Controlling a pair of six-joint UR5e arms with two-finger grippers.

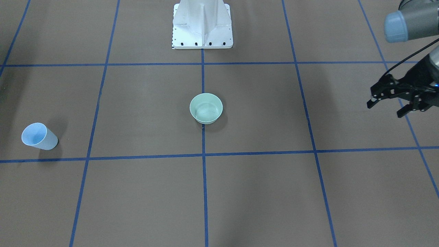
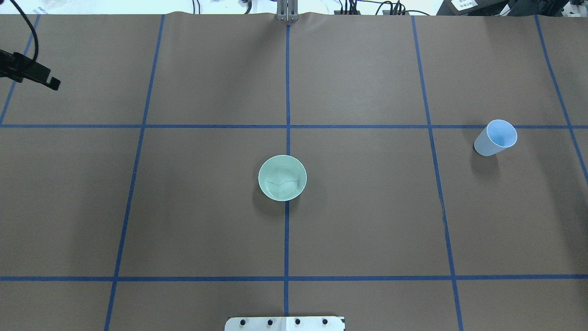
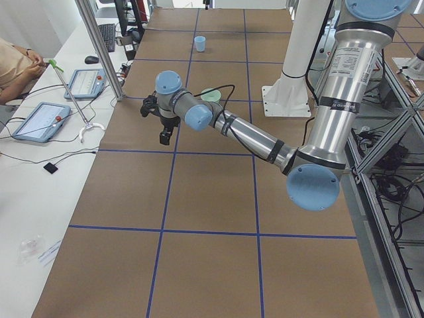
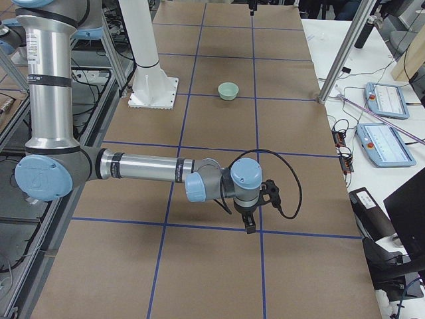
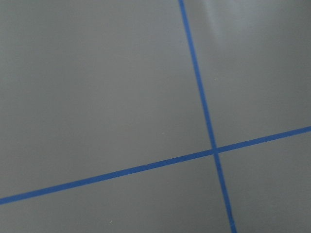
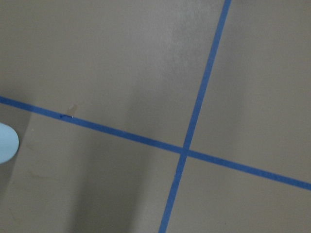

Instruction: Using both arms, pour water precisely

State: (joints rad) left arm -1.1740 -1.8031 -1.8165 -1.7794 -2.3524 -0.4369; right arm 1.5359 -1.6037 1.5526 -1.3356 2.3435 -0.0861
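Observation:
A pale green bowl (image 1: 206,108) stands at the table's centre on the middle tape line, also in the overhead view (image 2: 282,178). Faint ripples of water (image 2: 281,182) show in it. A light-blue cup (image 1: 39,136) stands upright on the robot's right side, also in the overhead view (image 2: 495,138); its edge shows in the right wrist view (image 6: 6,143). My left gripper (image 1: 386,108) is open and empty, held high far left of the bowl. My right gripper (image 4: 249,224) hangs open near the cup.
The white bolted pedestal (image 1: 202,27) stands at the robot's edge of the table. Blue tape lines (image 2: 287,278) grid the brown surface. A side desk with tablets (image 3: 40,122) and a seated person (image 3: 13,63) lie beyond the far edge.

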